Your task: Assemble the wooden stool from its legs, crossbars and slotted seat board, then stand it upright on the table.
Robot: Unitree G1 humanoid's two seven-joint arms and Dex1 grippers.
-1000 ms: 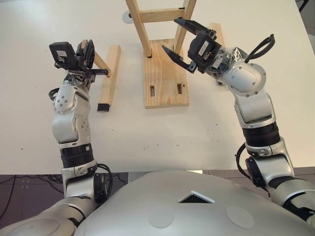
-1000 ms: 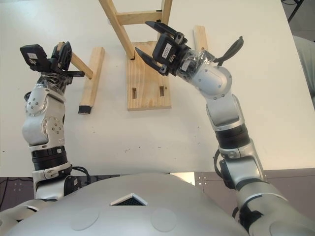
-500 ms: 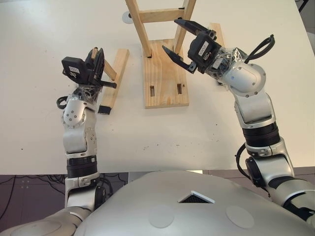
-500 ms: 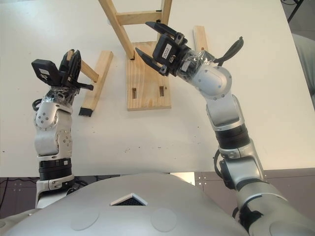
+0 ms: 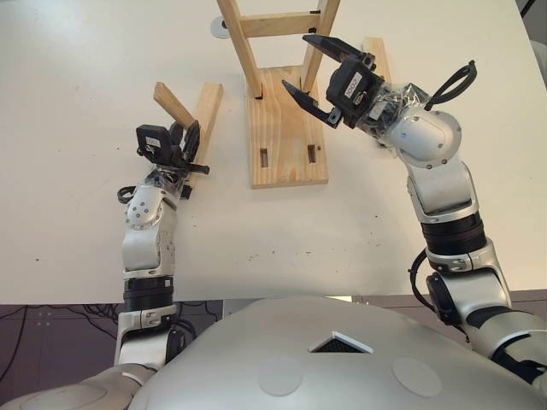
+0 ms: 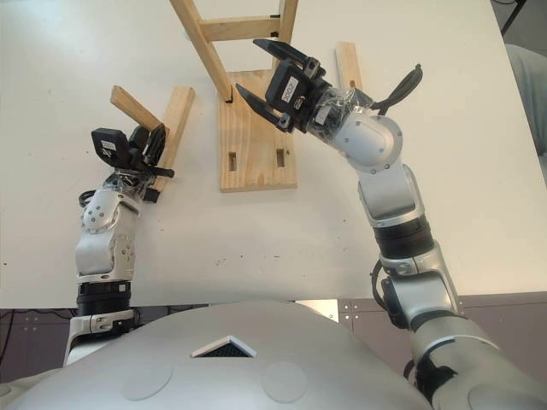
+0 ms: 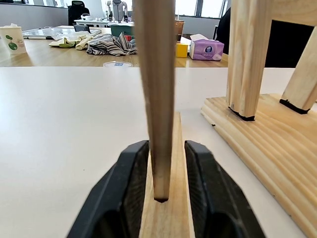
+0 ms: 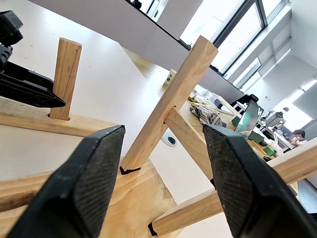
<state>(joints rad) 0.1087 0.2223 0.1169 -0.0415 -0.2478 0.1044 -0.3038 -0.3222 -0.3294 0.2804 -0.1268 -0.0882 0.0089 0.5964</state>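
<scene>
The slotted seat board [image 5: 286, 149] lies flat on the table. Two legs [image 5: 242, 47] joined by a crossbar [image 5: 278, 24] stand upright in its far slots. My right gripper [image 5: 309, 67] is open, its fingers [image 8: 96, 173] spread wide on either side of the right upright leg [image 8: 168, 104] without touching it. To the left, a loose leg [image 5: 205, 111] lies on the table with a short crossbar [image 5: 173, 102] sticking up from it. My left gripper [image 5: 184, 147] straddles the foot of that crossbar [image 7: 156, 99], fingers [image 7: 131, 188] slightly apart, holding nothing.
Another loose leg [image 5: 376, 53] lies on the table behind my right arm. A small white disc [image 5: 220, 30] sits at the far edge, left of the standing frame. The near half of the white table [image 5: 282, 231] is bare.
My left gripper shifted the loose leg and its crossbar a little toward the seat board, then let go and moved down around the crossbar's foot. The right arm has not moved.
</scene>
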